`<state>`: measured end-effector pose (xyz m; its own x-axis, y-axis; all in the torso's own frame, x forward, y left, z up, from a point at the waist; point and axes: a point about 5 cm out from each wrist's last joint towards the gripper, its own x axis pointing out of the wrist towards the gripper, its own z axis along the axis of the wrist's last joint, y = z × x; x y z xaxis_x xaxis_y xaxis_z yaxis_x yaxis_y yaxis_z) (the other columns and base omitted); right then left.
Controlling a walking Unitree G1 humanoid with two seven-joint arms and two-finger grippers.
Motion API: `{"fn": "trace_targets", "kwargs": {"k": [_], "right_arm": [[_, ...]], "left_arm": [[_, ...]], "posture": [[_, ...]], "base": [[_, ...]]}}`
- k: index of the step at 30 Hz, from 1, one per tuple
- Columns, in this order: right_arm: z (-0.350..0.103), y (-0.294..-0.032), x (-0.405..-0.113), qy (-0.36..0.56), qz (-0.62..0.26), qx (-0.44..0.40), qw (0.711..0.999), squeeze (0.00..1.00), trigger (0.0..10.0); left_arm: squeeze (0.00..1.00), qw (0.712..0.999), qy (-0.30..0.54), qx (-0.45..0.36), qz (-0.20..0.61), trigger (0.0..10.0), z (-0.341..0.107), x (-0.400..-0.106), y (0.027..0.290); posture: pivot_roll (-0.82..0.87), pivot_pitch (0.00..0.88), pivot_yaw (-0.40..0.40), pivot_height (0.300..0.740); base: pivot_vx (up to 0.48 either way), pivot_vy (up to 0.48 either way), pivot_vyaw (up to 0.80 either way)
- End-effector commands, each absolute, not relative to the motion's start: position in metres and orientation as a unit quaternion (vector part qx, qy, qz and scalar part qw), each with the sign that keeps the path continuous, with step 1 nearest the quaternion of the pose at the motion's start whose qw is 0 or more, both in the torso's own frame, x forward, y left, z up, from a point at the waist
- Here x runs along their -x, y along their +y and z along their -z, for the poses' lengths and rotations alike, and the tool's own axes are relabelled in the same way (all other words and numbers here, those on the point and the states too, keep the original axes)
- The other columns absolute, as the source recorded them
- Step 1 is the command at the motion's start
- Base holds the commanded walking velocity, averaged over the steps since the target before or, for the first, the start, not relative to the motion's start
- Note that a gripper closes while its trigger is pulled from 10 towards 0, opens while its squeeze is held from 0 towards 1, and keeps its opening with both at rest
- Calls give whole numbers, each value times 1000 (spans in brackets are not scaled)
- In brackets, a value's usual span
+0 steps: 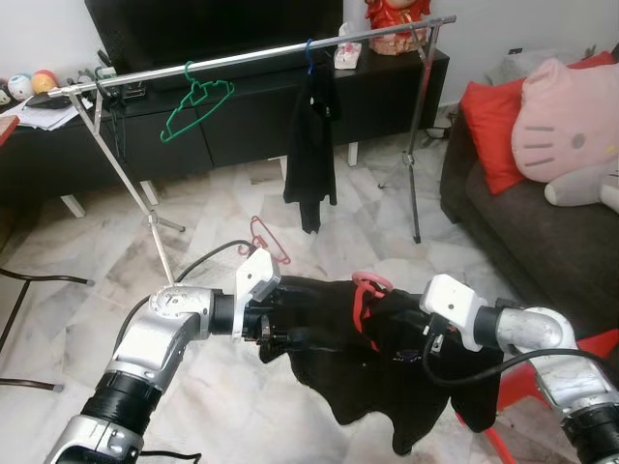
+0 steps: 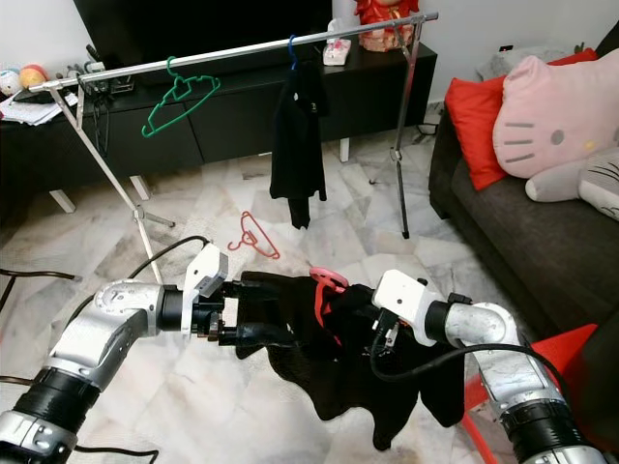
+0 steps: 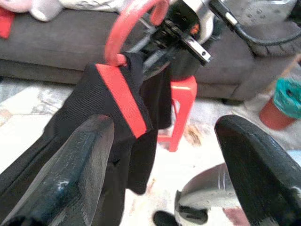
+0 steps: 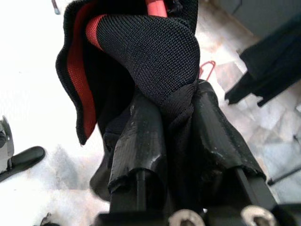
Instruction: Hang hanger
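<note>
1. Right gripper is clamped tight on a fold of the black garment, holding it above the floor.
2. Red hanger pokes its hook from the cloth, between both grippers.
3. Left gripper is spread wide beside the garment, pinching nothing.
4. Clothes rail stands well beyond, carrying a green hanger.

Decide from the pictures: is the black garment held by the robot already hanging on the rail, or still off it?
Off it. The black garment on its red hanger is held by the right gripper, below the rail.
</note>
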<state>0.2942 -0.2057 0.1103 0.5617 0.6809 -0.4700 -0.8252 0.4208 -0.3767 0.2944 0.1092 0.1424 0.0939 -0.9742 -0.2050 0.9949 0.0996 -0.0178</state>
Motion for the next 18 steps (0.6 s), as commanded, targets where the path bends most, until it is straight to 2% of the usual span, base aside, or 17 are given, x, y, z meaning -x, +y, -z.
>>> {"fn": "trace_targets", "kwargs": {"k": [1,2,10,11,12,15,18], "right_arm": [[-118,-198,-294,102,-466,291,829,0,0],[-119,-196,-292,98,-475,289,825,0,0],[-125,-187,-287,89,-501,283,813,0,0],[-125,-186,-286,90,-505,286,809,0,0],[-125,-186,-286,90,-505,286,809,0,0],[-124,-186,-287,91,-499,288,812,0,0],[-124,-185,-286,92,-500,287,812,0,0]], "left_arm": [[918,728,93,-82,674,10000,-140,-294,112],[1000,728,97,-84,674,10000,-139,-295,113],[1000,735,92,-103,664,10000,-135,-298,107],[0,740,88,-103,659,10000,-136,-301,107],[0,740,88,-103,659,10000,-136,-301,107],[0,765,77,-105,631,10000,-139,-309,111],[0,770,72,-102,626,10000,-140,-311,111]], "posture": [[-123,29,110,740],[-124,28,112,740],[-126,24,114,740],[-126,24,114,740],[-126,24,114,740],[-128,21,114,740],[-126,19,111,740]], "base": [[0,0,0],[0,0,0],[0,0,0],[0,0,0],[0,0,0],[0,0,0],[0,0,0]]}}
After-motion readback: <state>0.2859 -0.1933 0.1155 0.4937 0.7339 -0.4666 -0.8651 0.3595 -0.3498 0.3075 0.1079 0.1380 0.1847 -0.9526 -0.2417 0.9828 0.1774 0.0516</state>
